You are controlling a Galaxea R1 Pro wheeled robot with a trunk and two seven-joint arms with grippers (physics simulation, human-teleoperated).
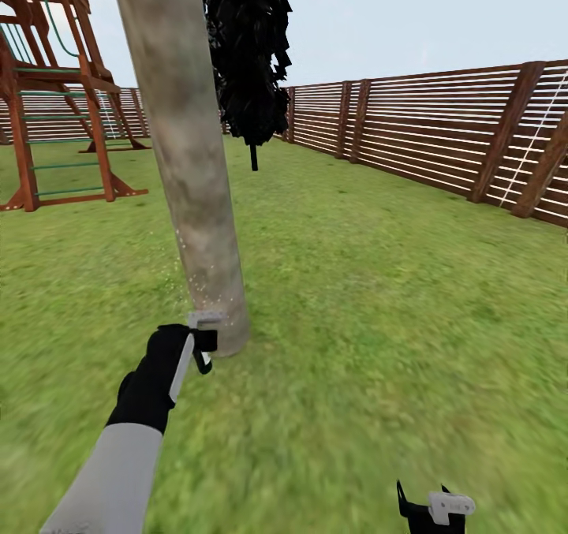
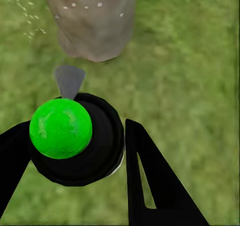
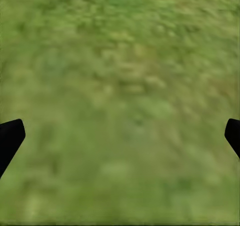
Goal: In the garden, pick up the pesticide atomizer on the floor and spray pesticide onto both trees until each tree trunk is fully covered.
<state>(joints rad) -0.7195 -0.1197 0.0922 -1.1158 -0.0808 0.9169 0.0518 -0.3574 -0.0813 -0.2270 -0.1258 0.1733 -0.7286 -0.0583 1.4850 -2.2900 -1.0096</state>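
While the left tool [image 2: 75,151] clamps the pesticide atomizer [image 2: 75,138] near the tree trunk [image 1: 189,163], the right tool [image 3: 120,136] gapes.

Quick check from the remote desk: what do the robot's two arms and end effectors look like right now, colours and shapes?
The left arm has a pale grey forearm shell leading into a black wrist section. The left end effector has black wedge-shaped fingers, one with a slim triangular cut-out, and a light grey plate alongside. The right end effector is black with pointed fingertips and a white-grey bracket.
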